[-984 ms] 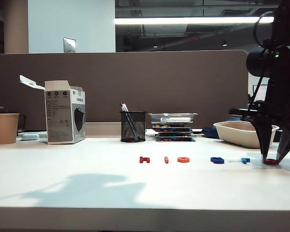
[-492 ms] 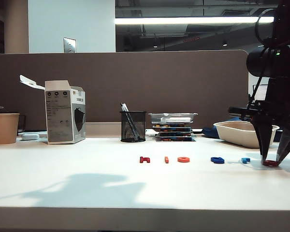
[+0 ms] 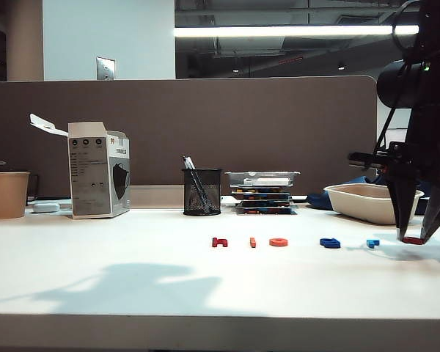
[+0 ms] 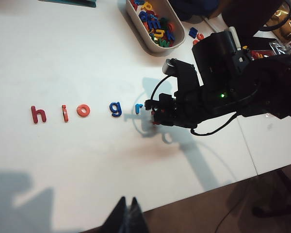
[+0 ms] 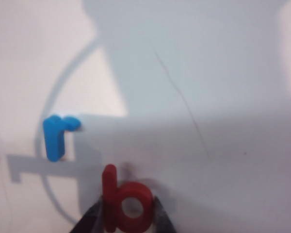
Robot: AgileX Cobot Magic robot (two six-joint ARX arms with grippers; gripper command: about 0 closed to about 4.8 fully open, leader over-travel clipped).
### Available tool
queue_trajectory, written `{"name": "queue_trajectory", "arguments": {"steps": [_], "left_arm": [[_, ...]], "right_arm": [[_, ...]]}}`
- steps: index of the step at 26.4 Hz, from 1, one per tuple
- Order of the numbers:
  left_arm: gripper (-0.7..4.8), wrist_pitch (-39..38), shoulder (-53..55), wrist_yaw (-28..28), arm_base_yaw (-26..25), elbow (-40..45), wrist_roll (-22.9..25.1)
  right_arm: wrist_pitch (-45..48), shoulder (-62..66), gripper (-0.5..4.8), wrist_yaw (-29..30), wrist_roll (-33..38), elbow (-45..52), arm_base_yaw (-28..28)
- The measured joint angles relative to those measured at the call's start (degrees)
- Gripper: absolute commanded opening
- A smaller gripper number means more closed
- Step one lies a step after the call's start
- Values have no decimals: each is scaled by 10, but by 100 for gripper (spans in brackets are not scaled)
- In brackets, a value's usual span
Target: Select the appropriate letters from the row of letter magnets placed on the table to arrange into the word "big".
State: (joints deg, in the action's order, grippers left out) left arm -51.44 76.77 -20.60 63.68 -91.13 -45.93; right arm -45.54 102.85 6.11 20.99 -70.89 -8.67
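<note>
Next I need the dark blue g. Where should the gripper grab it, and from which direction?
Come straight down on the dark blue g, which lies flat on the table, pinching its round loop across its outer edges. Gaps separate it from the orange o and light blue r.

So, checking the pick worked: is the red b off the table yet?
Off: the red b hangs between the right gripper fingers, just above the table.

Dark red b [image 5: 123,201] between jaws
</note>
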Motion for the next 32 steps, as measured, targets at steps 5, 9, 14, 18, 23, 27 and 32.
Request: {"name": "queue_trajectory", "arguments": {"steps": [5,9,14,18,23,27,32], "left_arm": [[-5,0,0,0,0,0,0],[-5,0,0,0,0,0,0],[-5,0,0,0,0,0,0],[-5,0,0,0,0,0,0],[-5,0,0,0,0,0,0],[-5,0,0,0,0,0,0],[-5,0,0,0,0,0,0]], "right_arm": [[-20,0,103,4,-1,0,-2],[-30,0,103,17,-3,1,-14],[-30,0,103,30,-4,1,-40],[-30,0,103,31,-4,1,-69],[-29,0,103,31,4,1,-104],[-27,0,103,31,27,1,-140],[-12,0,103,31,56,1,-174]]}}
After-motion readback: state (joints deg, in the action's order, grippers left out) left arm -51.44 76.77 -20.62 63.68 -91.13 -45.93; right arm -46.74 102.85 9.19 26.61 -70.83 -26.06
